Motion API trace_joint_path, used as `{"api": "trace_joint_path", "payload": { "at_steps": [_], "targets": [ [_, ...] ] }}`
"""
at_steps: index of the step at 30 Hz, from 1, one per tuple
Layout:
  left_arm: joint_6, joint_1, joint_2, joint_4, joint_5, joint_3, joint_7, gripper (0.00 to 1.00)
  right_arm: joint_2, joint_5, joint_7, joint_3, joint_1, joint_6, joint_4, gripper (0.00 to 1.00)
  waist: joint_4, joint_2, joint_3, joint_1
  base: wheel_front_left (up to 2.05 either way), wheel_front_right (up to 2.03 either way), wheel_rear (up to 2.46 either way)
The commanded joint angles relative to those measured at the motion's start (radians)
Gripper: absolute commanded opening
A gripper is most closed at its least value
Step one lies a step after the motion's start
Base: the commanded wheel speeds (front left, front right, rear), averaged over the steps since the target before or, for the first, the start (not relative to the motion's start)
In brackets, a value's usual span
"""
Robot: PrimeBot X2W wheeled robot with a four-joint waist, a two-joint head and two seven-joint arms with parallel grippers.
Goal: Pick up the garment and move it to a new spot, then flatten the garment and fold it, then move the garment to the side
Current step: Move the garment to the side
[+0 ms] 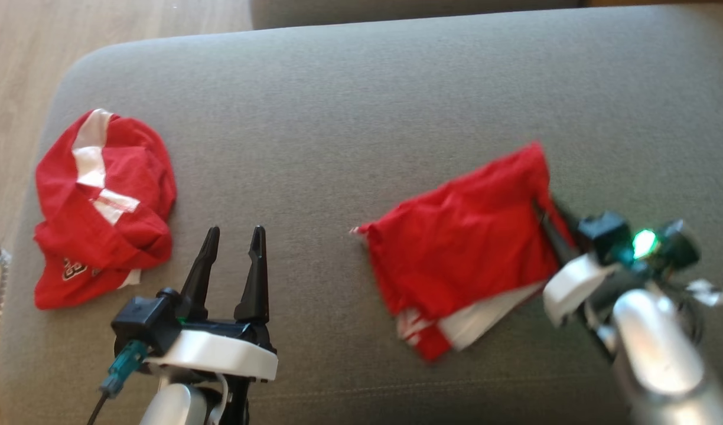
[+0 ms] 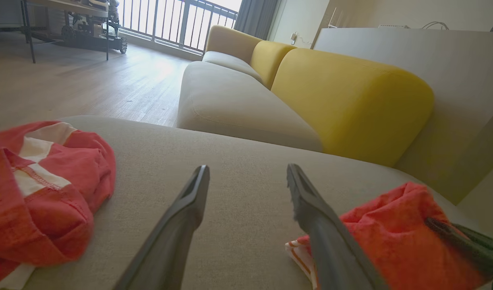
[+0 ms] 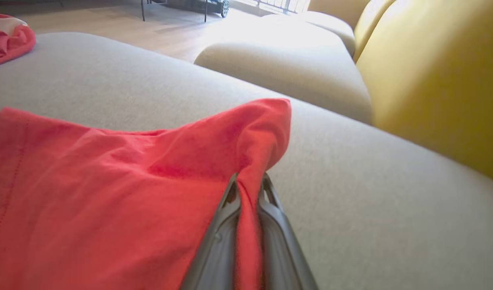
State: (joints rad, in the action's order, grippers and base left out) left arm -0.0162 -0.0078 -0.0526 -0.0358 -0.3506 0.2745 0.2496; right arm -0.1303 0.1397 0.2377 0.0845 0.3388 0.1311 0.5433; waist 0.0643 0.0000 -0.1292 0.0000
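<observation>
Cushion [image 1: 349, 106] of grey fabric, broad and flat, seen from above by the robot's head camera. The garment [image 1: 462, 248], a red jersey T-shirt, lies on the right half of it. It is folded into a compact slanted packet, with a white sleeve and striped trim peeking from its lower edge. The right gripper [image 3: 248, 179] comes in at the packet's right edge. Its two dark fingers are clenched on a pinch of red cloth, which bunches into a small peak between them. Gripping the edge of the stack this way looks meant to let the arm drag or lift the whole folded shirt aside without undoing it. The left gripper [image 1: 234, 233] hovers over bare cushion well to the left of the shirt, fingers spread and holding nothing, apparently out of the way of the move. A smaller red piece [image 1: 101, 206] with a white stripe sits crumpled near the cushion's left end, well apart.
</observation>
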Motion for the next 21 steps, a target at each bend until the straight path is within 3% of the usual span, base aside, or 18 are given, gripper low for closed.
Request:
{"api": "trace_joint_path", "payload": {
  "at_steps": [1,11,21],
  "targets": [
    [0.004,-0.037,0.002,0.040,0.015,-0.034,0.012,1.00,-0.036,-0.003,-0.002,0.037,0.062,0.000,-0.047,0.00,-0.016,0.0000,-0.008,0.0000,0.00,0.00,0.00],
    [0.039,-0.149,0.002,0.086,0.069,-0.017,0.012,1.00,-0.233,-0.089,-0.066,0.188,0.290,0.000,-0.058,0.00,-0.106,0.0000,-0.163,0.0000,0.00,0.00,0.00],
    [0.104,-0.330,0.002,0.118,0.165,-0.021,0.012,1.00,-0.379,-0.152,-0.059,0.195,0.529,0.000,0.001,0.00,-0.252,0.0000,-0.386,0.0000,0.00,0.00,0.00]
  ]
}}
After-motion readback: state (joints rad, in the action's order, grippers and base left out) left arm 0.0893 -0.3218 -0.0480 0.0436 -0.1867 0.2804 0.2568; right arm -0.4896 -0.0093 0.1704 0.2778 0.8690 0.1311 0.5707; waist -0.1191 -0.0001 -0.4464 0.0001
